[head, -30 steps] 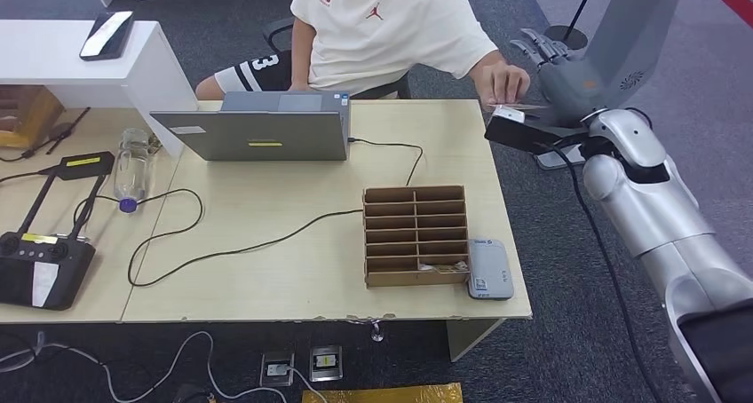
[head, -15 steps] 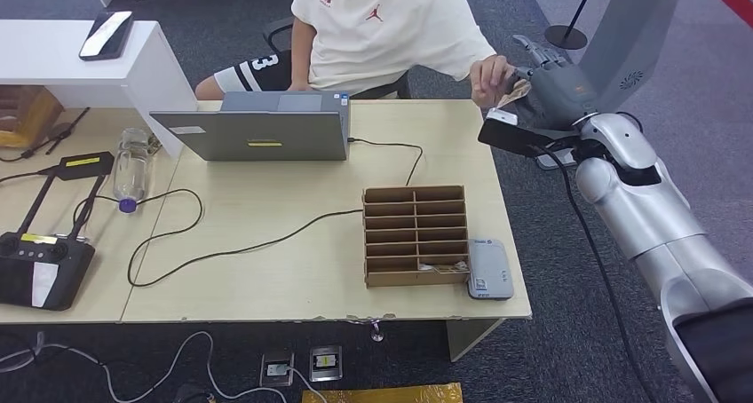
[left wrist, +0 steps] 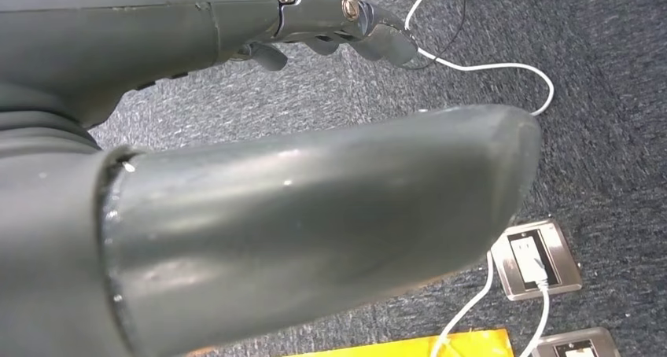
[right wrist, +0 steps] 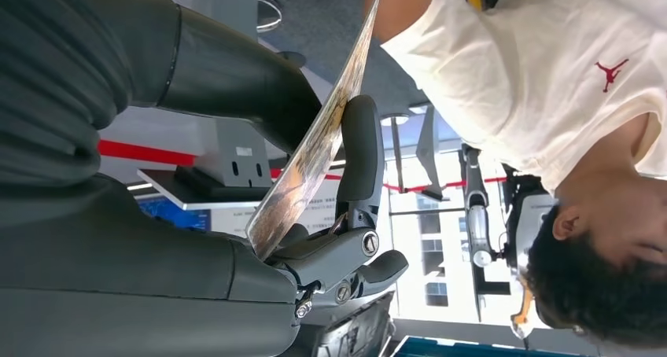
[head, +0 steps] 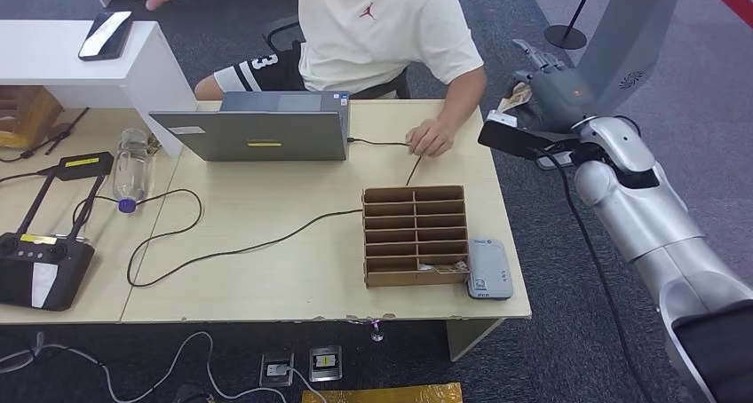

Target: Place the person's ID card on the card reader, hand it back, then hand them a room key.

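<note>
My right hand [head: 552, 90] is raised beyond the table's far right corner and pinches the person's ID card [head: 518, 96]. In the right wrist view the card [right wrist: 315, 145] stands edge-on between the thick thumb and a dark finger [right wrist: 359, 156]. The grey-white card reader [head: 490, 269] lies at the table's front right, beside a cardboard slot box [head: 416, 209] with a card [head: 444, 265] in its nearest row. The person [head: 382, 30] sits behind the table, one hand [head: 430, 138] resting on it near the black cable. My left hand [left wrist: 236, 215] hangs over the floor, holding nothing.
A laptop [head: 253, 132] stands at the back of the table [head: 266, 288] with its black cable [head: 231, 248] looping across the middle. A water bottle [head: 131, 165] and a black controller [head: 35, 265] lie at the left. A phone [head: 107, 34] rests on the white counter.
The person has let go of the card and drawn that hand back down to the table by the cable. My right hand now holds the card alone.
</note>
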